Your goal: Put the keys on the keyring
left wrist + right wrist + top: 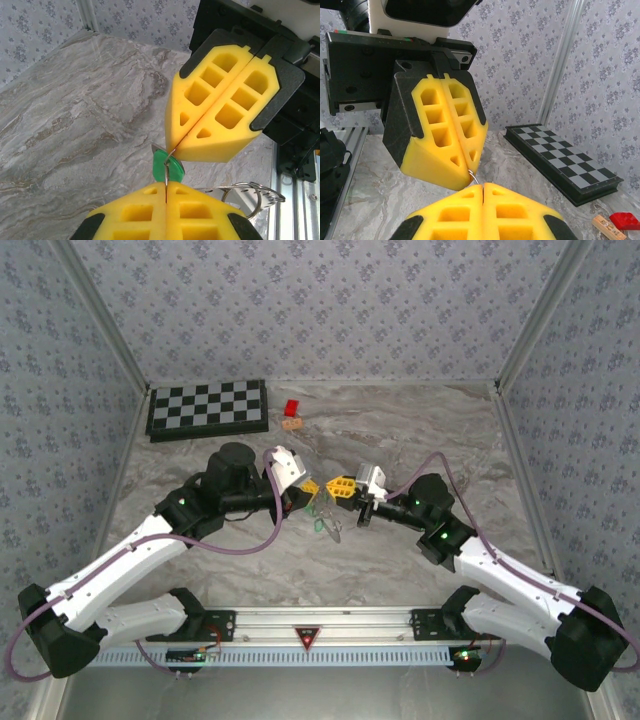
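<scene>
My left gripper [312, 487] and right gripper [342, 487] meet tip to tip above the middle of the marble table. In the left wrist view my left gripper [166, 186] is shut on a thin metal wire of the keyring [165, 174]. The right gripper [175, 147] is shut on the same wire from the side. One of the keys [172, 169], with a green head, sits on the wire between the two sets of tips. Silver loops [260, 190] hang off to the right. The right wrist view shows a short arc of the keyring [473, 176] between my right gripper [483, 186] and the left gripper [468, 167].
A folded chessboard [207, 408] lies at the back left of the table. A small red block [291, 408] and a tan piece [292, 424] lie beside it. Patterned walls close in three sides. The aluminium rail [320, 625] runs along the near edge.
</scene>
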{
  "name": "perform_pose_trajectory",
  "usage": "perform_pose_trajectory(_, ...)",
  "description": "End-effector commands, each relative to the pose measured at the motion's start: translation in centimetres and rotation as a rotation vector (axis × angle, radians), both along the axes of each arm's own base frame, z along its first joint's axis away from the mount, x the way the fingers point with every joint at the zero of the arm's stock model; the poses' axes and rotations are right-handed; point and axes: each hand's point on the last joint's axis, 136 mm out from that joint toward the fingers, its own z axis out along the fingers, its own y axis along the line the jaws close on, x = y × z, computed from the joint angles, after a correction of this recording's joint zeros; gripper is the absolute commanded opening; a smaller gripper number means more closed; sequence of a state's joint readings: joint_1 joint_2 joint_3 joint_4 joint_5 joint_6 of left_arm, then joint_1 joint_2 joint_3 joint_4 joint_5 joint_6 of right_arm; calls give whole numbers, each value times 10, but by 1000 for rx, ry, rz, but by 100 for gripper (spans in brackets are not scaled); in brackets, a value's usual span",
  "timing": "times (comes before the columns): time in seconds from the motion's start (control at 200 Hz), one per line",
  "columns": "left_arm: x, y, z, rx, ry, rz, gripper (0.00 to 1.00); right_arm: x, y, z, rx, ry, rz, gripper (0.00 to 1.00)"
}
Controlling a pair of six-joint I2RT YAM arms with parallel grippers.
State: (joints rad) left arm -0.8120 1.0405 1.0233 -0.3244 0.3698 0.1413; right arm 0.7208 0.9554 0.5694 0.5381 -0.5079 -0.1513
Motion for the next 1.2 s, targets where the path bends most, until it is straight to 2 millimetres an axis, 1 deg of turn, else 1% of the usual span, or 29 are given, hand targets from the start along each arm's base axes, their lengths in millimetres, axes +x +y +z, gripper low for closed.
perform_pose_trajectory(0.0, -2, 1, 27, -50, -53, 4, 0, -4, -2, 12, 17, -41, 0, 0)
perform_pose_trajectory(0.545, -4, 1, 30, -59, -60, -6, 0, -3, 3, 4, -4, -19, 16, 0)
perform_pose_trajectory(0.67, -5, 1, 29, -56, -56, -10, 0, 1, 1, 4, -1, -24, -9, 0)
perform_pose_trajectory(0.989, -5, 1, 28, -53, -55, -13, 0, 3, -2, 5, 6, -33, -37, 0)
perform_pose_trajectory(1.199, -5, 3, 25, -28, -50, -12, 0, 2, 2, -3, -53, -39, -36, 0)
